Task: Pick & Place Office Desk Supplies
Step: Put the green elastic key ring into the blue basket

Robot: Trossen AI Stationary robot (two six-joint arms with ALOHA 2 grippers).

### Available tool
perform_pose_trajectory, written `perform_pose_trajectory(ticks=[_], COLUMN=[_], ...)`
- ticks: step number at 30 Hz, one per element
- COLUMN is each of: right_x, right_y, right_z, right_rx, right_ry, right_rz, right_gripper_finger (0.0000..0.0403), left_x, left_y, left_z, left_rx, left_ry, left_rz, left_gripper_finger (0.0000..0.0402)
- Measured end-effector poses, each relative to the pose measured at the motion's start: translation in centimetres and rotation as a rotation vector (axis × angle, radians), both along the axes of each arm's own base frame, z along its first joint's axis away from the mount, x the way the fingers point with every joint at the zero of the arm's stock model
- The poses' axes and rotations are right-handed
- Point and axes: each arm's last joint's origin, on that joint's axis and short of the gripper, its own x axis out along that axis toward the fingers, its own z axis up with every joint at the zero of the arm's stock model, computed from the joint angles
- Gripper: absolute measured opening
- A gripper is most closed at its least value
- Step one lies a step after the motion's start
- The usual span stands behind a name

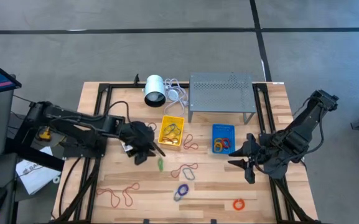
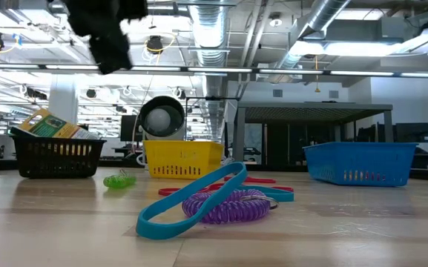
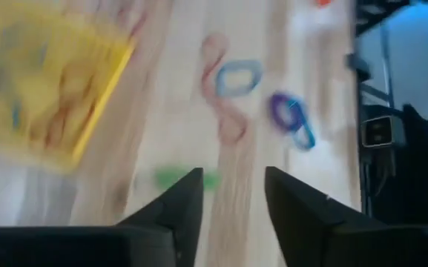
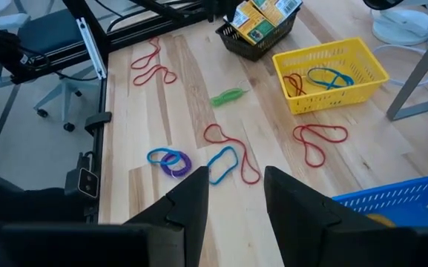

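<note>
My left gripper (image 1: 147, 149) (image 3: 234, 196) is open and hangs above the table beside the yellow bin (image 1: 172, 132), which holds several bands. A green band (image 1: 160, 164) (image 3: 170, 178) lies on the wood just ahead of its fingers. The black bin (image 4: 258, 26) (image 2: 58, 156) holds yellow-and-green packets; in the high view the left gripper covers it. My right gripper (image 1: 247, 167) (image 4: 234, 193) is open and waits near the blue bin (image 1: 223, 138), which also holds bands. Red and blue loops (image 1: 185, 171), a purple and blue pair (image 1: 180, 191), an orange loop (image 1: 238, 203) and red loops (image 1: 117, 194) lie flat on the table.
A white cylinder with a cable (image 1: 155, 89) and a grey perforated stand (image 1: 221, 93) sit at the table's far side. Another red loop (image 1: 190, 143) lies between the yellow and blue bins. Bare wood shows at the near right corner (image 1: 272, 199).
</note>
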Motion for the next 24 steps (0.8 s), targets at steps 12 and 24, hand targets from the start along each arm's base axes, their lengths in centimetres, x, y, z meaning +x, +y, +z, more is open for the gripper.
perform_pose_trajectory(ticks=[12, 24], right_x=[-1.1, -9.1], right_y=[-5.8, -11.4], right_z=[0.4, 3.5], right_rx=[0.028, 0.156], right_ry=[0.015, -0.232], right_rz=[-0.39, -0.247], right_gripper_finger=[0.0127, 0.0127], left_x=[1.1, -2.1], left_y=[1.4, 6.6], left_z=[0.7, -1.7], left_rx=[0.308, 0.03], left_ry=[-0.203, -0.628], left_rz=[-0.087, 0.087], left_gripper_finger=[0.015, 0.0131])
